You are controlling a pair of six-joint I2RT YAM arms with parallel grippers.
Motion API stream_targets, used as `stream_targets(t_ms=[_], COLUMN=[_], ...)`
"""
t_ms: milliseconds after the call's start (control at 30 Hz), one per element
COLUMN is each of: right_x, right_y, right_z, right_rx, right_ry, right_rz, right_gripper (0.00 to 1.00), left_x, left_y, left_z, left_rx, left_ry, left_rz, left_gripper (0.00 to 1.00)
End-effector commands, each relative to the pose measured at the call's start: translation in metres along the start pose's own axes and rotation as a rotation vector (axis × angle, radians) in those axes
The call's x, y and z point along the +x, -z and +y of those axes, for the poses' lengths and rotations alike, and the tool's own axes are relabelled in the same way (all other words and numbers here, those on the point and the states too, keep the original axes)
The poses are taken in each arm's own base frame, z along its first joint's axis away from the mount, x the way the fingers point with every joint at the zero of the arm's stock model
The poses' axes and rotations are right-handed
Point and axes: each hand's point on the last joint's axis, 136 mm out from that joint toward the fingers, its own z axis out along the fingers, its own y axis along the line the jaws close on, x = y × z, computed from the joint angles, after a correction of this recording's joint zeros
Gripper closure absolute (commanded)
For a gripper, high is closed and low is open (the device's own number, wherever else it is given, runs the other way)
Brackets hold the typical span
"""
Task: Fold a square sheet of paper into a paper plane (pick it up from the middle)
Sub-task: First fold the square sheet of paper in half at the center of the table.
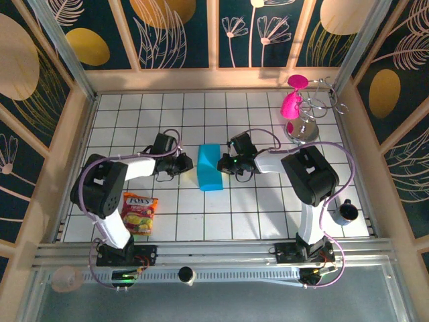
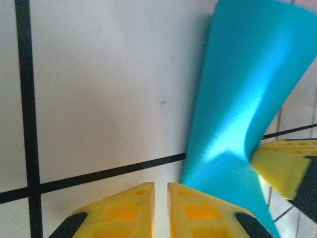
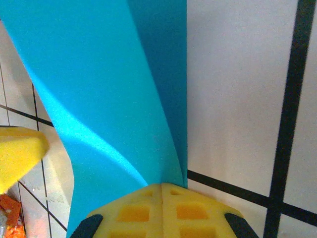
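The square sheet of paper (image 1: 209, 168) is turquoise and stands bent over in a loose fold at the middle of the tiled table (image 1: 255, 208). My right gripper (image 1: 223, 164) is at its right side. In the right wrist view that gripper (image 3: 162, 184) is shut, and the paper (image 3: 109, 74) rises straight out of its pinched tips. My left gripper (image 1: 188, 163) is just left of the sheet. In the left wrist view its jaws (image 2: 161, 184) stand a narrow slit apart over bare tile, with the paper (image 2: 247, 89) beside and over the right finger.
A red-and-yellow snack packet (image 1: 139, 212) lies by the left arm's base. Pink goblets (image 1: 293, 100) and a wire rack (image 1: 310, 121) stand at the back right. A dark cup (image 1: 348, 212) sits at the right edge. Wooden walls enclose the table.
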Motion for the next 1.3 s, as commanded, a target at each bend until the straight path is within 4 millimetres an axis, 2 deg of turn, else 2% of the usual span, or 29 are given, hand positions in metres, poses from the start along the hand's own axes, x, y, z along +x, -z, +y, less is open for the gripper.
stream_targets(t_ms=[0,100,133,233,300,367,567,767,933,1067,1267], right_x=[0.110,0.109,0.109,0.110,0.110,0.110,0.108,0.111,0.111,0.109,0.105], right_y=[0.004,0.002,0.001,0.000,0.001,0.002,0.006,0.008,0.010,0.010,0.008], right_z=[-0.172,-0.172,-0.171,-0.172,-0.172,-0.173,-0.177,-0.183,-0.186,-0.186,-0.182], right_rx=[0.626,0.623,0.621,0.621,0.624,0.629,0.652,0.674,0.688,0.678,0.666], right_ry=[-0.111,-0.108,-0.108,-0.106,-0.101,-0.098,-0.090,-0.080,-0.078,-0.083,-0.080], right_rz=[0.268,0.271,0.272,0.279,0.282,0.284,0.283,0.297,0.298,0.292,0.287], right_gripper=[0.99,0.99,0.99,0.99,0.99,0.99,0.99,0.99,0.99,0.99,0.99], left_x=[-0.020,-0.016,-0.009,0.000,0.001,-0.007,-0.003,-0.004,-0.015,-0.027,-0.035], left_y=[0.021,0.015,0.000,-0.022,-0.032,-0.038,-0.055,-0.041,-0.028,-0.015,0.009], left_z=[-0.048,-0.074,-0.072,-0.076,-0.070,-0.067,-0.021,0.019,0.041,0.030,-0.026], left_rx=[0.147,0.243,0.238,0.229,0.206,0.167,0.026,0.000,-0.025,0.000,0.138], left_ry=[-0.040,-0.045,-0.036,-0.043,-0.035,-0.046,-0.029,0.026,0.052,0.010,-0.047], left_rz=[-0.055,-0.036,0.000,0.051,0.064,0.056,0.088,0.069,0.030,-0.015,-0.080], left_gripper=[0.85,0.85,0.85,0.85,0.85,0.85,0.85,0.84,0.84,0.84,0.85])
